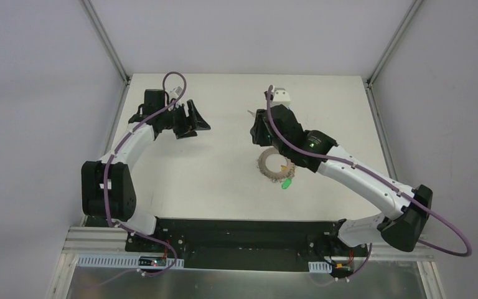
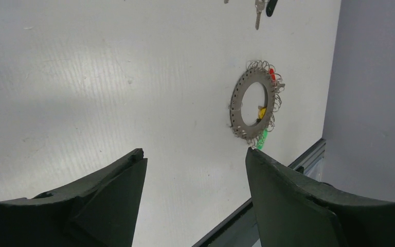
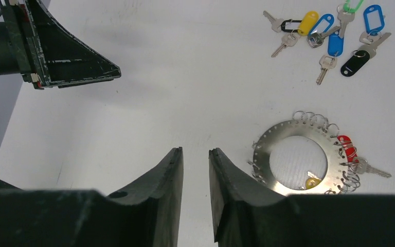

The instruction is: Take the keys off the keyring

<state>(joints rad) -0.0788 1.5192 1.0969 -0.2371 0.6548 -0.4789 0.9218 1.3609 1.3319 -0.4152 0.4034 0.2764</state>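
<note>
The keyring (image 1: 265, 164) lies flat on the white table, partly under my right arm. In the right wrist view the keyring (image 3: 265, 157) is a wide grey washer fringed with wire loops. A red-tagged key (image 3: 347, 147) hangs at its right edge and a yellow-orange tag (image 3: 312, 182) shows at the hole's lower rim. It also shows in the left wrist view (image 2: 239, 98), with a green tag (image 2: 262, 139) at its near edge. My right gripper (image 3: 195, 150) hovers left of the ring, jaws a narrow gap apart and empty. My left gripper (image 2: 194, 154) is wide open, empty, farther left.
A pile of loose keys (image 3: 334, 36) with blue, black, yellow and green tags lies beyond the ring. My left gripper (image 3: 77, 72) shows at the upper left of the right wrist view. The table's metal edge rail (image 2: 308, 154) runs on the near side of the ring.
</note>
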